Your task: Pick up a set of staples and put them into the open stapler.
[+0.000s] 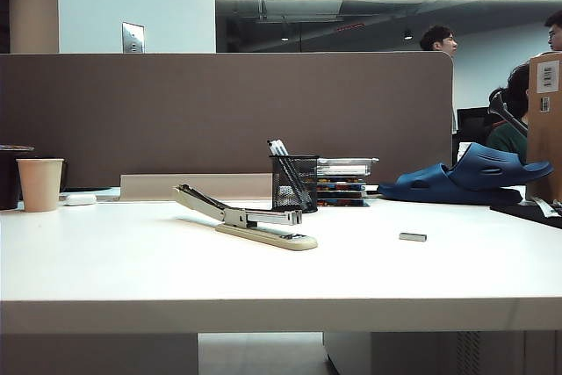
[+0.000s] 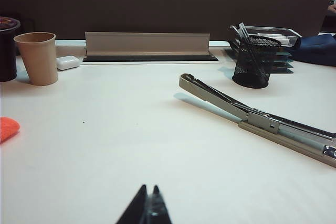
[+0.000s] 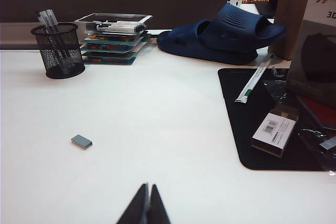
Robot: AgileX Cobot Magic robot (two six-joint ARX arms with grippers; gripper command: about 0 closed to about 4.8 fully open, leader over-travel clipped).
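White surface (image 1: 132,261) in the exterior view carries the stapler (image 1: 250,219) near its middle, top arm hinged up and open toward the far left. The set of staples (image 1: 412,236) lies flat, well apart from the stapler, toward the right edge. A black mesh pen cup (image 1: 294,183) stands behind the stapler near the far edge; a beige paper cup (image 1: 40,183) stands at the far left corner. Neither arm appears in this view.

Left wrist view: the left tool (image 2: 148,208) is held well above bare surface, fingers pressed together, holding nothing. The stapler (image 2: 252,119) lies ahead of it, apart.

Right wrist view: the right tool (image 3: 147,205) is likewise fully closed and empty over the surface. The set of staples (image 3: 81,141) lies ahead, untouched; blue slippers (image 3: 226,35) rest at the far edge.
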